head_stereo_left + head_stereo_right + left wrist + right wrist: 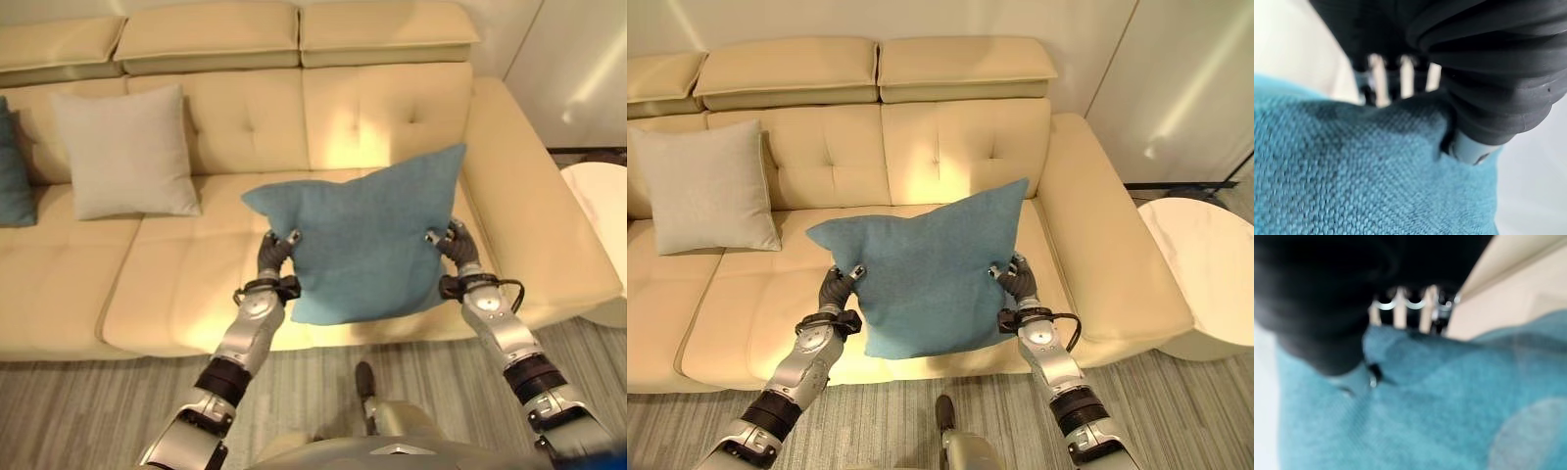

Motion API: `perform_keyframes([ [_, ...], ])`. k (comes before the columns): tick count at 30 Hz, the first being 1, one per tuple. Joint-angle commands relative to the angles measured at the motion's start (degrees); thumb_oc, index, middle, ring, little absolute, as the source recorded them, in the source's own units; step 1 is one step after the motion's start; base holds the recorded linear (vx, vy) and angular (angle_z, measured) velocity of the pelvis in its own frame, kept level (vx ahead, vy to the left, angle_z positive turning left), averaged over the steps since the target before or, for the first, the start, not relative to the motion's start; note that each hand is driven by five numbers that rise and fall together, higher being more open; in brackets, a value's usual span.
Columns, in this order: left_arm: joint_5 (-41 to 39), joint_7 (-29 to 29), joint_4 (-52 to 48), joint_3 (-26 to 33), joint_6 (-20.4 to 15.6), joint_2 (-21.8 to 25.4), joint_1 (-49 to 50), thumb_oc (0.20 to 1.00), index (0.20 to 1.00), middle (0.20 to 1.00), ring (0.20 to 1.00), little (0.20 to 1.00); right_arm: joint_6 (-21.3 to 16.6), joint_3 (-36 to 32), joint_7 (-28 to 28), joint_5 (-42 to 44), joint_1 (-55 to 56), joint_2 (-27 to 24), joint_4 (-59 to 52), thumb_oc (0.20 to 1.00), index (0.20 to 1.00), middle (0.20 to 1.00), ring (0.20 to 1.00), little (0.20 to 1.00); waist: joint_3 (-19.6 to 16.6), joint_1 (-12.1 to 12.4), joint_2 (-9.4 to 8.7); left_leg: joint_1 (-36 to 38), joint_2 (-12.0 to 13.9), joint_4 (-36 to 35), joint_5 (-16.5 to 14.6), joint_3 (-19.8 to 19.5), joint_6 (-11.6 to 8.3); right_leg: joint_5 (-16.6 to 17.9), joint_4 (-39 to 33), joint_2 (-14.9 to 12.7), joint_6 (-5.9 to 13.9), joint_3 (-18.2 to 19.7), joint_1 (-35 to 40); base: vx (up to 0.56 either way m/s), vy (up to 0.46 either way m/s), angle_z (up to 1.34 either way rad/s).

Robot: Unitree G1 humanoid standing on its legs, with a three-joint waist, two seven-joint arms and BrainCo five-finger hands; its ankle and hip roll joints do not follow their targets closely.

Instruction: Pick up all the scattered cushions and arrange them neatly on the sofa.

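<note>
We hold the blue cushion up in the air with both hands. It hangs over the front of the sofa seat, not lying on it. Our left hand pinches the cushion's left edge, with fingers curled over the cloth and the thumb pressed into it. Our right hand pinches the right edge the same way, and its fingers wrap over the cloth too. The cushion is tilted, so its right top corner points up toward the sofa back.

Below the cushion, in front of the sofa, we see the grey striped floor.

Farther back, a pale grey cushion stands on the sofa seat, well to the left of the blue one, and leans on the sofa back. Left of that, right at the edge, a dark blue cushion leans there too.

Past the sofa's right arm there is a round white surface.
</note>
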Motion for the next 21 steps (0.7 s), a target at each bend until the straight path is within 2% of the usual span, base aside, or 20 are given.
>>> perform_keyframes([
  [1, 0.4, -4.7, -4.2, -6.8, -4.3, -1.8, -6.7, 0.2, 0.2, 0.2, 0.2, 0.2, -6.3, 0.6, 1.5, -0.8, -3.3, 2.9, -6.2, 0.2, 0.2, 0.2, 0.2, 0.2, -3.2, -0.7, -1.31, 4.4, 1.9, -21.9, 9.7, 1.9, 1.1, -4.2, 2.5, -2.4, 10.94, 2.9, 2.7, 0.25, -0.031, 0.32],
  [2, 1.3, -4.5, -3.7, -7.1, -4.0, -1.8, -7.2, 0.2, 0.2, 0.2, 0.2, 0.2, -6.3, 0.5, 1.1, -1.0, -3.4, 3.0, -5.5, 0.2, 0.2, 0.2, 0.2, 0.2, -3.6, -0.5, -0.76, 4.5, 2.4, -30.0, 10.9, 3.0, 1.2, -4.7, 1.7, -2.1, 11.31, 2.6, 4.0, 0.31, 0.025, 0.1],
  [3, 1.2, -3.7, -3.9, -7.0, -4.2, -1.9, -7.5, 0.2, 0.2, 0.2, 0.2, 0.2, -6.4, 0.4, 0.5, -1.6, -3.2, 3.1, -5.0, 0.2, 0.2, 0.2, 0.2, 0.2, -3.3, 0.1, 0.12, 3.2, 2.8, -33.4, 14.3, 2.4, 0.63, -5.8, 2.5, -1.5, 11.49, 2.7, 4.7, 0.29, 0.076, -0.09],
  [4, 0.8, -3.9, -4.2, -6.7, -4.3, -1.8, -7.2, 0.2, 0.2, 0.2, 0.2, 0.2, -6.2, 0.4, 0.8, -1.6, -3.3, 3.2, -5.1, 0.2, 0.2, 0.2, 0.2, 0.2, -3.2, 0.1, 0.38, 3.8, 2.4, -33.8, 13.4, 1.6, 1.05, -6.5, 3.0, -1.5, 11.57, 3.0, 4.8, 0.25, 0.14, -0.34],
  [5, 1.3, -3.9, -4.6, -6.9, -4.5, -1.6, -7.3, 0.2, 0.2, 0.2, 0.2, 0.2, -6.0, 0.2, 0.8, -2.2, -3.3, 3.4, -4.9, 0.2, 0.2, 0.2, 0.2, 0.2, -3.7, -0.4, 0.78, 5.2, 2.4, -35.7, 13.9, 2.5, 0.86, -6.6, 3.2, -2.0, 12.02, 2.7, 5.2, 0.27, 0.234, -0.47],
  [6, 1.6, -3.6, -5.5, -6.7, -4.3, -1.0, -7.0, 0.2, 0.2, 0.2, 0.2, 0.2, -5.9, 0.4, 0.7, -2.1, -4.0, 4.3, -4.5, 0.2, 0.2, 0.2, 0.2, 0.2, -4.2, 0.4, 0.72, 6.8, 1.5, -35.8, 12.8, 3.0, 1.88, -6.9, 3.3, -2.9, 12.77, 4.3, 5.8, 0.26, 0.239, -0.48],
  [12, 1.7, -3.3, -5.3, -4.7, -3.8, 0.8, -6.2, 0.2, 0.2, 0.2, 0.2, 0.2, -5.2, 0.2, 1.3, -1.6, -4.8, 4.8, -3.5, 0.2, 0.2, 0.2, 0.2, 0.2, -4.7, 1.8, 0.19, 7.6, 0.7, -33.7, 9.8, 5.0, 3.75, -6.7, 4.2, -4.6, 14.02, 6.4, 6.1, 0.1, 0.117, -0.34],
  [21, 2.5, -2.9, -6.0, -2.5, -3.1, 1.9, -5.2, 0.2, 0.2, 0.2, 0.2, 0.2, -4.7, -1.2, 1.8, -1.2, -4.4, 3.4, -2.7, 0.2, 0.2, 0.2, 0.2, 0.2, -6.3, 2.0, 1.03, 11.0, 0.9, -36.5, 9.3, 6.0, 3.66, -6.7, 1.1, -5.5, 14.43, 6.4, 8.2, 0.1, 0.017, -0.03],
])
